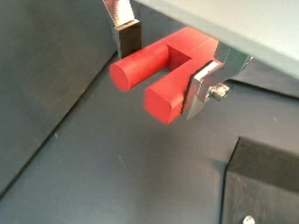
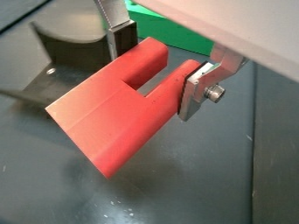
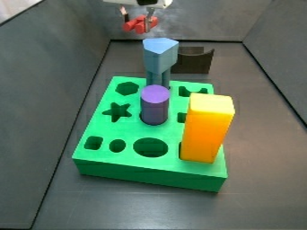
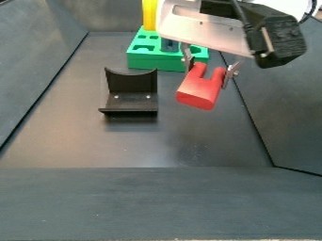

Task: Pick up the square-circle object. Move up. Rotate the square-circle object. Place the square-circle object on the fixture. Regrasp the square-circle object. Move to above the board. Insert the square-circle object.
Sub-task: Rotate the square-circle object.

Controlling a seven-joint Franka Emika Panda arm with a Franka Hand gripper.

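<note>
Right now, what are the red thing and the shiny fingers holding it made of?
The square-circle object, held off the floor in the gripper, looks like smooth matte plastic: even red colour, soft sheen, no grain. The fingers look like bare metal: flat silver plates with a bolt. I can't be sure of either from pictures alone.

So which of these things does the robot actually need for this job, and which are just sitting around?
Needed:
- red square-circle object, held off the floor in the gripper
- dark fixture on the floor
- green board

Just sitting in the board:
- purple cylinder
- yellow-orange block
- blue-grey block
</note>
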